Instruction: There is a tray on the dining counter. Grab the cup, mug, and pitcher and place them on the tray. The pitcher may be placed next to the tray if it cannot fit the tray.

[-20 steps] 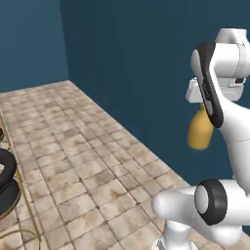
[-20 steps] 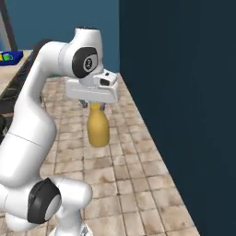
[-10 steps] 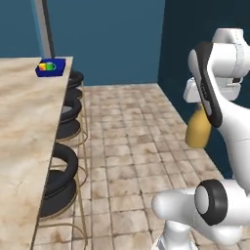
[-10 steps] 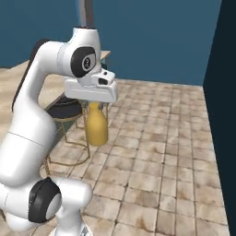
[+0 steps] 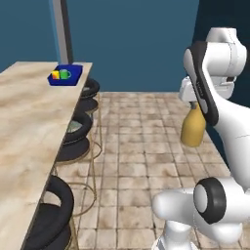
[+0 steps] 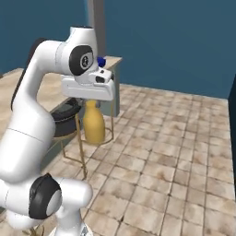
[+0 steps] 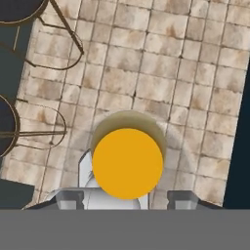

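My gripper (image 6: 92,102) is shut on the neck of the amber pitcher (image 6: 94,122), which hangs upright above the tiled floor. In the left base view the pitcher (image 5: 193,128) hangs under the gripper (image 5: 195,103) at the right. The hand view looks straight down on the pitcher (image 7: 128,163) between the fingertips (image 7: 183,197). At the far end of the dining counter (image 5: 29,127) lies the blue tray (image 5: 73,82). The yellow cup (image 5: 55,75) and the green mug (image 5: 64,74) stand side by side on it.
Black round stools (image 5: 73,134) with gold wire legs line the counter's overhanging edge, one of them (image 6: 69,115) just behind the pitcher. A dark blue wall (image 5: 210,19) stands close on the right. Open tiled floor (image 5: 141,146) lies between the arm and the stools.
The whole picture has swung as the base turned: the counter, the tray and the stools have come into view. The pitcher stays in the gripper.
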